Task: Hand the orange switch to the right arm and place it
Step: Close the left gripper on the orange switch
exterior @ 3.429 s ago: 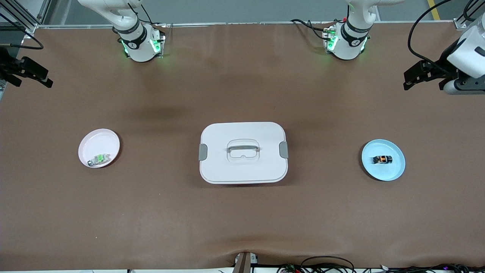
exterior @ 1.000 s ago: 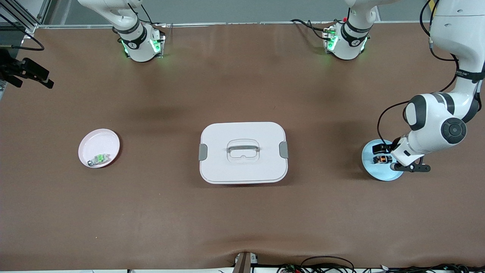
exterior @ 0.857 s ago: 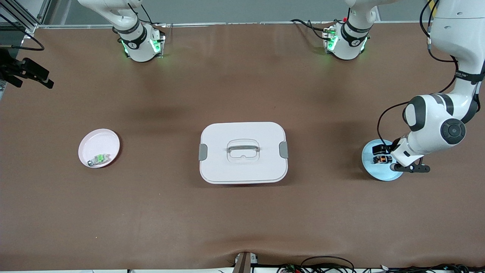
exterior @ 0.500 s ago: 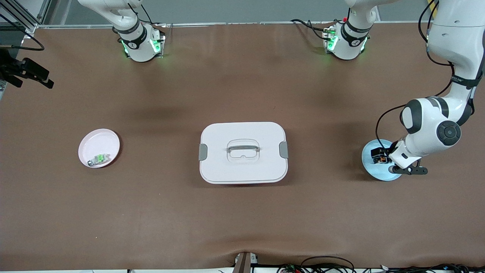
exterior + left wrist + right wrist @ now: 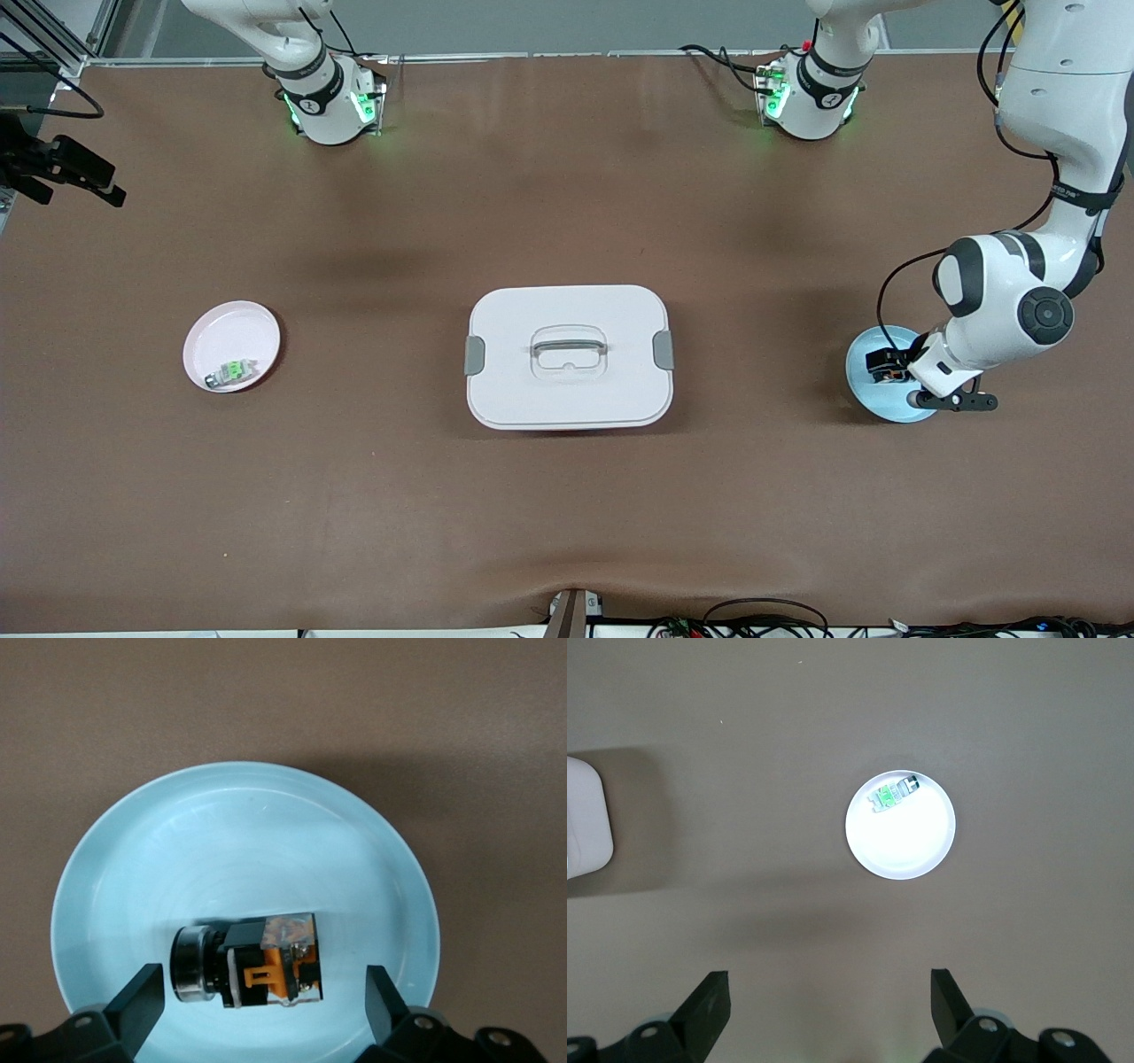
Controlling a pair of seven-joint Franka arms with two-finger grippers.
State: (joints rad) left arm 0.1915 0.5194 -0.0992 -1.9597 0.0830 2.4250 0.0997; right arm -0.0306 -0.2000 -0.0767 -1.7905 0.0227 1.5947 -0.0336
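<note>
The orange switch [image 5: 257,961], black with an orange band, lies on its side in the blue plate [image 5: 97,859]. My left gripper [image 5: 261,981] is open and low over the plate. Its fingers [image 5: 137,997] stand on either side of the switch and do not touch it. In the front view the left gripper [image 5: 893,370] is over the blue plate [image 5: 870,397] and covers part of the switch [image 5: 889,376]. My right gripper [image 5: 62,167] waits open and empty, high over the right arm's end of the table; in its wrist view [image 5: 828,988] only bare table lies between its fingers.
A white lidded box [image 5: 567,356] with a handle stands mid-table. A pink plate [image 5: 235,330] toward the right arm's end holds a silvery component with a green centre [image 5: 232,372]. The plate [image 5: 908,837] and the component [image 5: 888,796] also show in the right wrist view.
My left arm swung in from its end of the table and came down over the blue plate, open fingers now straddling the switch. The right arm has not moved.
</note>
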